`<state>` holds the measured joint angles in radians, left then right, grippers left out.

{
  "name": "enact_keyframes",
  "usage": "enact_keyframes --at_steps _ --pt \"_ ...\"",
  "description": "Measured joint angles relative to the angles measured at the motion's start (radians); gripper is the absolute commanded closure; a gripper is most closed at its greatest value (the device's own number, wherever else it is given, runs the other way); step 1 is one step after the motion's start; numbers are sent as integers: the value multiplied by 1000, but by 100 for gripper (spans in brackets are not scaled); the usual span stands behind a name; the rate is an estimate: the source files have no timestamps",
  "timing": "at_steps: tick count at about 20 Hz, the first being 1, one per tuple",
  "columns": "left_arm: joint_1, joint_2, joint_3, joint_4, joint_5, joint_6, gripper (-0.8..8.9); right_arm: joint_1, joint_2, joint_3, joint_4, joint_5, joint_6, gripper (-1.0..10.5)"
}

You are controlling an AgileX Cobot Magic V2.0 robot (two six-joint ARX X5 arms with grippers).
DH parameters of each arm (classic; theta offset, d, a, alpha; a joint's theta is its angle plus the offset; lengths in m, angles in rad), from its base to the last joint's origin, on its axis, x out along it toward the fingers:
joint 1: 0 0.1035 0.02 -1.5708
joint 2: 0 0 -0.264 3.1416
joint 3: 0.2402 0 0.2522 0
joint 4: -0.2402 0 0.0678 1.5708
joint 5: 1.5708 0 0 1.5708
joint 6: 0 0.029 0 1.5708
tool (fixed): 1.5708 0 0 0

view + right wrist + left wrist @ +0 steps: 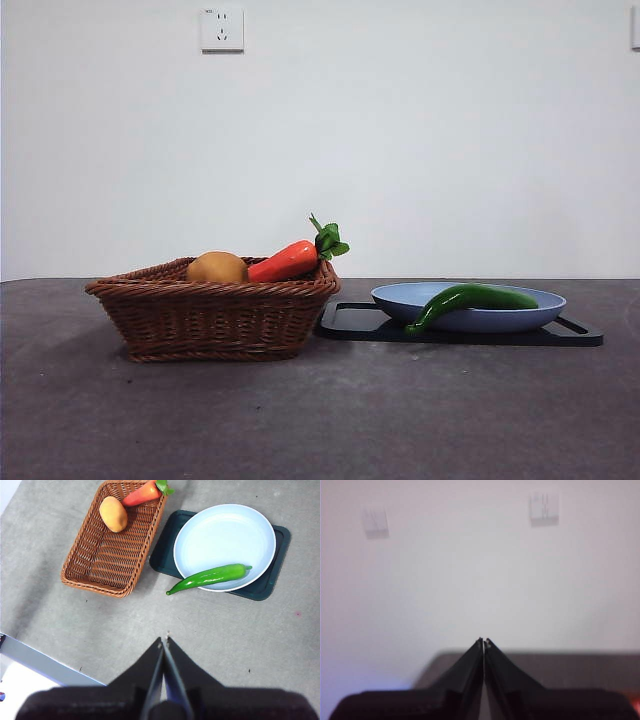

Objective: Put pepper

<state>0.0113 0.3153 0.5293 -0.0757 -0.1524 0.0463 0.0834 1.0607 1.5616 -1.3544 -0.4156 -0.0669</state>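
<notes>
Presently we note the pepper lying across the near rim of the pale blue plate, stem end on the plate, pointed tip hanging past the rim over the dark tray under it. From the right wrist camera the pepper crosses the plate edge, its tip reaching beyond the tray toward the grey worktop. On the front view's clock face the wicker basket sits at about 9 o'clock from the plate, just beside the tray. In it we see a potato and a carrot, the carrot leaning on the basket's rim with its leafy top toward the plate. Our right hand hangs high above the worktop, well apart from everything, jaws pressed together and empty. Our left hand faces the white wall, jaws likewise pressed together, nothing between them.
</notes>
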Motion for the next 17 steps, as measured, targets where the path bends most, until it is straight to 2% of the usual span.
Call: enact_keyframes --at_steps 4,9,17 --pt "0 -133 -208 -1 0 -31 805 0 0 0 0 0 0 935" --pt "0 -223 -379 2 -1 -69 805 0 0 0 0 0 0 935" --pt "0 -311 -512 0 -2 -118 805 0 0 0 0 0 0 935"
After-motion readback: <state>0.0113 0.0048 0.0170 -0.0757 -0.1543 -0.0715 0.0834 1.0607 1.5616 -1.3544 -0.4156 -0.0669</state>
